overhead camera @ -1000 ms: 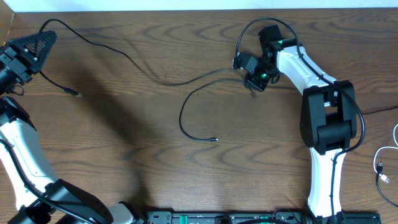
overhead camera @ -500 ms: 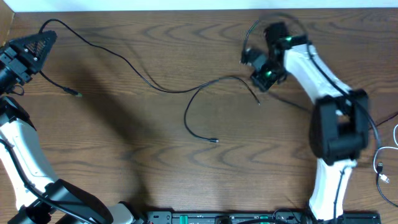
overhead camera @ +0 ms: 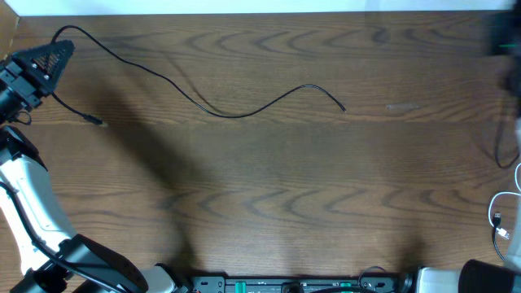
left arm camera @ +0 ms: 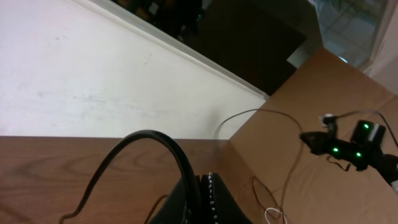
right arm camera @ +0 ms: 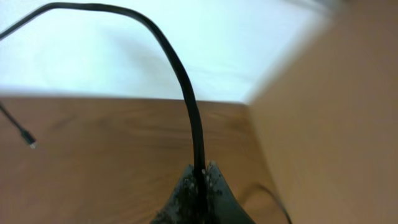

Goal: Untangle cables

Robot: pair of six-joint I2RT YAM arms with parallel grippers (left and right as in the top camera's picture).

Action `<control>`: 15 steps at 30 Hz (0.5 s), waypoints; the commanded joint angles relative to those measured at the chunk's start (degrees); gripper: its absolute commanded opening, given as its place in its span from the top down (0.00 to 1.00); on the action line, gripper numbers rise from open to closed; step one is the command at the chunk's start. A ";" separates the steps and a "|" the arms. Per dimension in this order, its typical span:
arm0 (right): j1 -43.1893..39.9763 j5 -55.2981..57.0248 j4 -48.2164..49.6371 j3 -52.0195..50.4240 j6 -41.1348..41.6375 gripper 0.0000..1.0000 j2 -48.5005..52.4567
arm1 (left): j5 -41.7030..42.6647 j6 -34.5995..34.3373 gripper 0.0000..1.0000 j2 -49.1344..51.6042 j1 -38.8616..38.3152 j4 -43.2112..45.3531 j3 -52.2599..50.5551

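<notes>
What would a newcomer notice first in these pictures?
A long black cable winds across the upper table from the left gripper. In the right wrist view, the right gripper is shut on a second black cable. A white cable lies at the right edge.

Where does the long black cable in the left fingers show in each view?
Overhead: long black cable runs from the left fingers, far left, to mid-table.
Left wrist: arches up from the fingers, bottom centre.
Right wrist: cannot tell; the arc there is another black cable, in the right fingers.
Shared landmark: the white wall beyond the table.
</notes>
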 commanded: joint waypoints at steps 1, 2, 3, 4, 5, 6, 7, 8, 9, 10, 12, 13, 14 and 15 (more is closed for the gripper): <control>-10.84 -6.69 0.61 -0.17 13.88 0.99 -0.66 | 0.31 1.14 0.93 -0.02 -0.17 0.20 -0.17; -13.79 -10.23 0.61 -0.17 15.65 0.99 -0.26 | 0.28 1.14 0.93 -0.02 -0.17 0.17 -0.17; -16.55 -13.53 0.61 -0.20 16.96 0.99 0.28 | 0.28 1.14 0.93 -0.02 -0.17 0.17 -0.17; -18.99 -16.15 0.61 -0.20 18.25 0.99 0.96 | 0.31 1.14 0.93 -0.02 -0.17 0.20 -0.17; -21.18 -18.38 0.66 -0.20 19.58 0.99 1.84 | 0.28 1.14 0.92 -0.02 -0.17 0.17 -0.17; -22.75 -19.50 0.68 -0.20 20.31 0.99 2.67 | 0.28 1.14 0.93 -0.02 -0.17 0.17 -0.17; -25.35 -21.14 0.72 -0.20 21.07 0.98 4.79 | 0.28 1.11 0.93 -0.04 -0.17 0.17 -0.17; -26.27 -21.07 0.68 -0.20 21.35 0.99 5.97 | 0.28 0.90 0.93 -0.02 -0.17 0.17 -0.17; -27.06 -21.05 0.59 -0.20 21.29 0.99 7.39 | 0.28 0.87 0.93 -0.02 -0.17 0.17 -0.17; -27.80 -21.07 0.46 -0.20 21.29 0.99 8.94 | 0.28 0.87 0.93 -0.02 -0.17 0.15 -0.17; -28.74 -21.05 0.11 -0.20 21.35 0.99 11.69 | 0.31 0.70 0.93 -0.04 -0.17 0.15 -0.17; -29.11 -21.00 -0.11 -0.20 21.68 0.99 13.09 | 0.28 0.70 0.92 -0.02 -0.17 0.15 -0.17; -29.46 -20.90 -0.31 -0.20 22.16 0.99 14.60 | 0.31 0.70 0.93 -0.02 -0.17 0.15 -0.17; -29.77 -20.74 -0.74 -0.20 22.62 0.99 16.04 | 0.31 0.70 0.93 -0.02 -0.17 0.15 -0.17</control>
